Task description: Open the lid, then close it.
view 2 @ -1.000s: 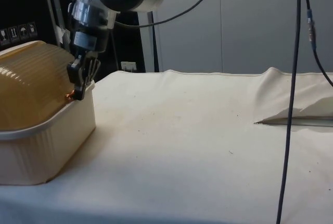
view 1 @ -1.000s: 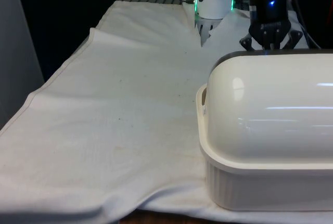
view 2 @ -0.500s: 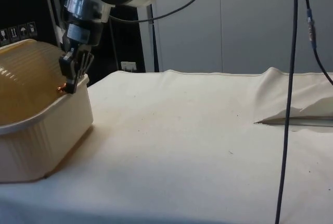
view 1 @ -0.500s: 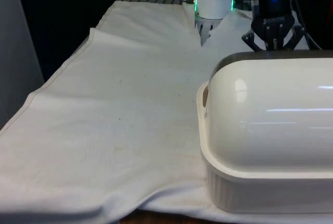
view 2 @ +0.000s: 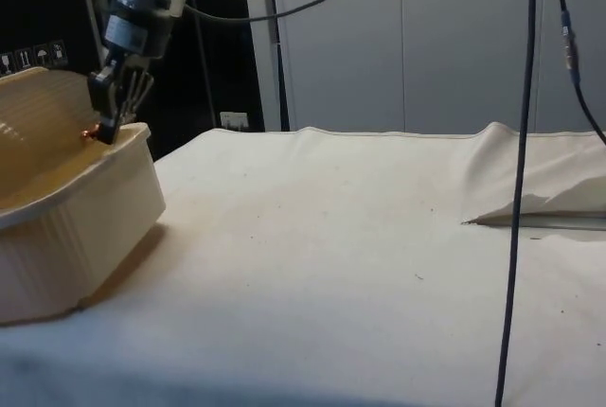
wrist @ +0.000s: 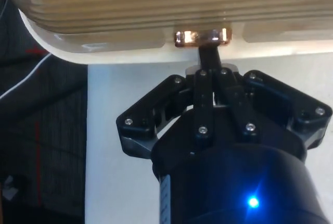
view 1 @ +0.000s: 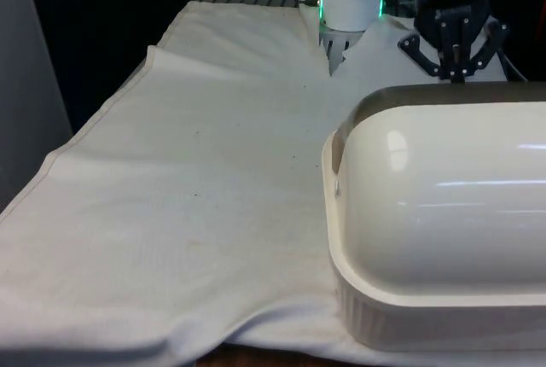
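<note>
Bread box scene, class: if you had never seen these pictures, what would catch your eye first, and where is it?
First the big cream bread box, filling the front view's right. Its domed lid is partly rolled back, as the side view shows. Next the black hand at the box's far edge, shut on the lid's small copper handle, all on a table under white cloth.

Your front view looks low along the white cloth (view 1: 196, 171) toward 12 o'clock, with the bread box (view 1: 444, 230) close in at 4 o'clock. Your side view sits near table height and looks across the same cloth, with the bread box at 9 o'clock. Both share the box's far rim, where the gripper (view 1: 452, 72) (view 2: 102, 128) hangs. Your wrist view looks very closely along the fingers (wrist: 207, 62) at the copper handle (wrist: 203, 37).
</note>
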